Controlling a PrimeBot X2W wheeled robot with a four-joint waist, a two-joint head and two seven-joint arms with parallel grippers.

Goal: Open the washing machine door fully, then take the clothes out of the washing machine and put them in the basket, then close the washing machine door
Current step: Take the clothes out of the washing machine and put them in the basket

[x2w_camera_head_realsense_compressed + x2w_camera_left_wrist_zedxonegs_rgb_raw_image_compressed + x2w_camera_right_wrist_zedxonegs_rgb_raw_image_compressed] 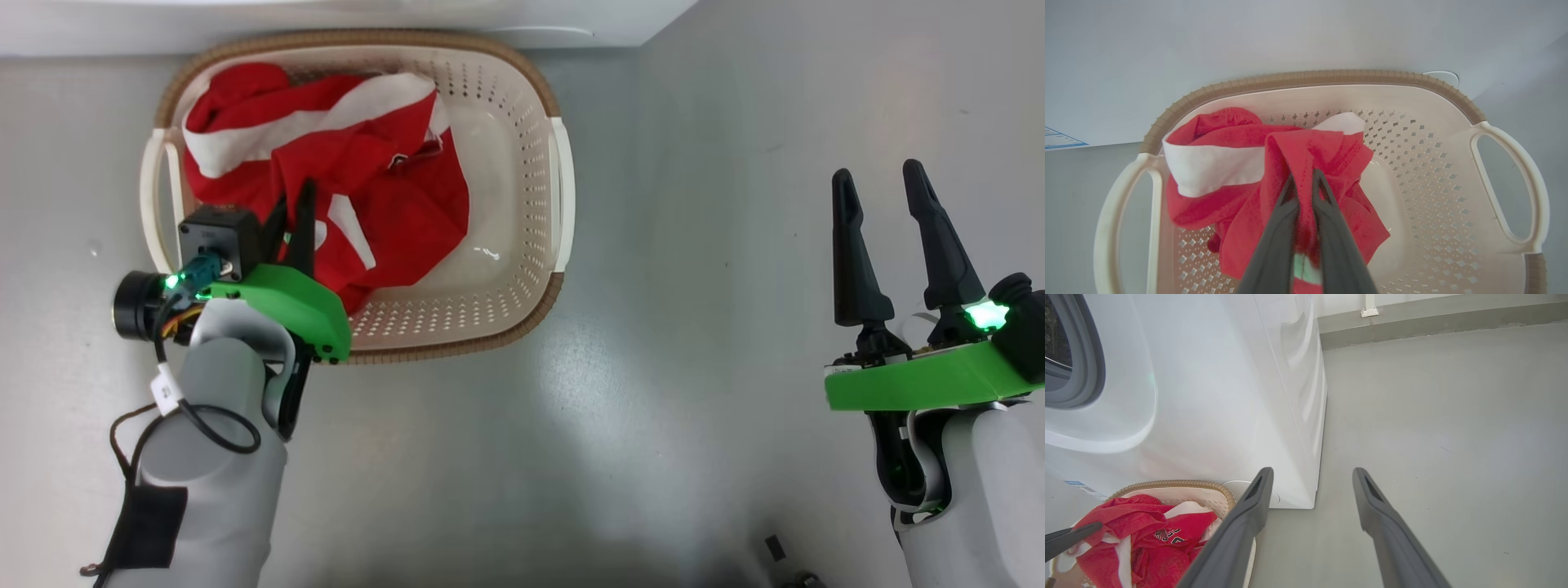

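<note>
Grey floor (653, 327), smooth with a dull sheen, lies under everything. On it stands the basket (526, 163), and the clothes (392, 196) lie crumpled inside. They are soft red knit with broad white bands and some lettering, heaped toward the basket's left half, so part of its bottom is bare. The basket is cream plastic with rounded corners, perforated walls, a brown ribbed rim and white loop handles. It stands just in front of the washer (1208, 396), a glossy white box with a grey rubber ring (1092, 363). The left fingers (1292, 194), long, dark and tapered, are pinched nearly together on a fold of red cloth over the basket. The right fingers (856, 253) are spread wide, holding nothing, over bare floor well to the basket's right.
</note>
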